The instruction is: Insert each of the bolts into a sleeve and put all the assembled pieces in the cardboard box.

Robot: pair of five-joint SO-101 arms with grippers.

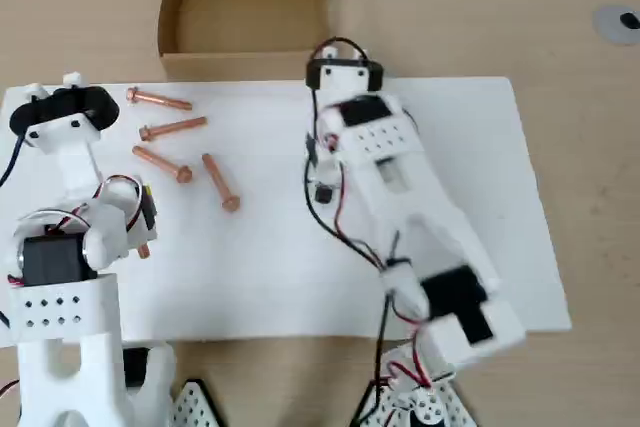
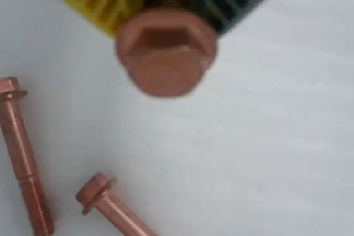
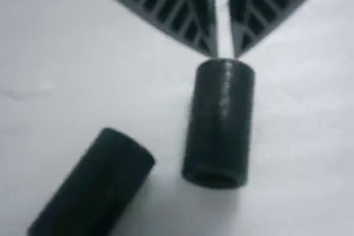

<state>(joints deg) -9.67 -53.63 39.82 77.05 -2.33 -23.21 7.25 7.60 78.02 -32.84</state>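
Observation:
My left gripper [image 2: 168, 17] is shut on a copper bolt [image 2: 166, 53], whose hex head faces the camera between the yellow and black fingers. In the high view that gripper [image 1: 140, 235] hangs over the left part of the white sheet, with the bolt's end [image 1: 144, 250] poking out. Several loose bolts [image 1: 173, 128] lie on the sheet beyond it; two of them [image 2: 25, 158] lie under the left wrist. My right gripper [image 3: 224, 53] is shut with nothing in it, tips just over the end of a black sleeve [image 3: 218, 125]. A second sleeve [image 3: 94, 186] lies beside the first.
The open cardboard box [image 1: 250, 17] stands at the back edge of the white sheet [image 1: 260, 267], between the two arms. The right arm [image 1: 400, 187] stretches over the sheet's middle. A grey disc [image 1: 618, 23] sits on the wooden table at far right.

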